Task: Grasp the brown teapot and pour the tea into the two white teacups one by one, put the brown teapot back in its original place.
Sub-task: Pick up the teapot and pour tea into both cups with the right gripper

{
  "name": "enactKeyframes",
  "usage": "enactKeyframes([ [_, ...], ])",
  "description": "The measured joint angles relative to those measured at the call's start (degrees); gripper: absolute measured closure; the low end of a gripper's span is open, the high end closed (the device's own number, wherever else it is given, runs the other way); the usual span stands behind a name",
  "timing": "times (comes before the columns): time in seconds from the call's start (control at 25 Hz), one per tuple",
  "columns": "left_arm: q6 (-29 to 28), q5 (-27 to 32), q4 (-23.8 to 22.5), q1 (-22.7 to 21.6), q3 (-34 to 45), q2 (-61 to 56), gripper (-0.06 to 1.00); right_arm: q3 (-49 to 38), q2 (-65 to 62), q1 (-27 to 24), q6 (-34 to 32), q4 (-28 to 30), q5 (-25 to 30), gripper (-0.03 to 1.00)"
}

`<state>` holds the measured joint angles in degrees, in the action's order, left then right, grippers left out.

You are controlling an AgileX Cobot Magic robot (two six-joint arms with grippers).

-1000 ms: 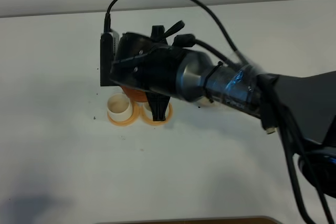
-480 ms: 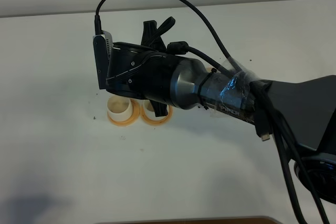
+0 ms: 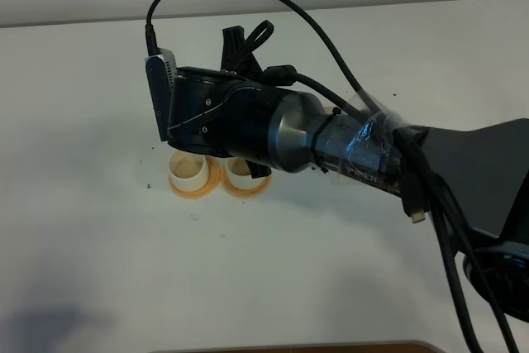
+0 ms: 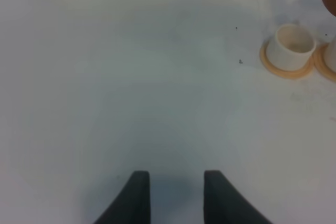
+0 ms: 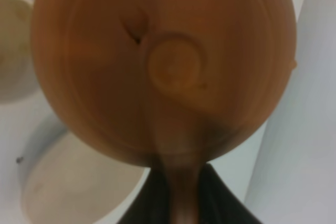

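Seeing more wrist roll on the right arm (image 3: 273, 126) than a second ago, plus a small shift toward the upper left of the overhead frame. Lost the orange patch of the brown teapot (image 5: 94, 77) that showed under the arm, gained a clearer look at the second white teacup (image 3: 237, 169). Next to no change over the last half second. Can't find the teapot from overhead now, hidden behind the arm. Picking it up in the right wrist view instead: filling most of that frame, blurred, lid knob (image 5: 174, 70) near centre. Reading the right gripper (image 5: 181, 203) as clamped tight on the teapot's handle (image 5: 181, 182) at bottom centre, dark fingers (image 5: 149, 205) either side. Also catching a cream-white cup (image 5: 68, 187) at lower left there, partly covered by the teapot body; can't tell which of the two. From overhead, left of centre: first white teacup (image 3: 188, 169) in full view just below the wrist, second one beside it on the right, partly covered by the arm, each on its own orange coaster (image 3: 192, 192). Can't judge any fill in either cup. Left gripper (image 4: 176, 198) at bottom centre of its wrist view, jaws apart, over plain white table (image 4: 131, 77), well away from the cups at upper right. Sliver of teapot at that frame's top right corner.
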<state>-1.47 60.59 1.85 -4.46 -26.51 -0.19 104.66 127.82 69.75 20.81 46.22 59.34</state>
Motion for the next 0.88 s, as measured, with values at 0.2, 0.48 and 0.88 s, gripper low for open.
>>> enactKeyframes([
  [0.2,0.00,0.00,0.00,0.00,0.00,0.00,0.65,0.00,1.41,1.17,0.83,1.54,0.63,0.84],
  [0.48,0.00,0.00,0.00,0.00,0.00,0.00,0.65,0.00,1.86,1.50,1.68,2.77,0.95,0.84],
  [0.88,0.00,0.00,0.00,0.00,0.00,0.00,0.65,0.00,1.86,1.50,6.12,3.11,1.00,0.84],
])
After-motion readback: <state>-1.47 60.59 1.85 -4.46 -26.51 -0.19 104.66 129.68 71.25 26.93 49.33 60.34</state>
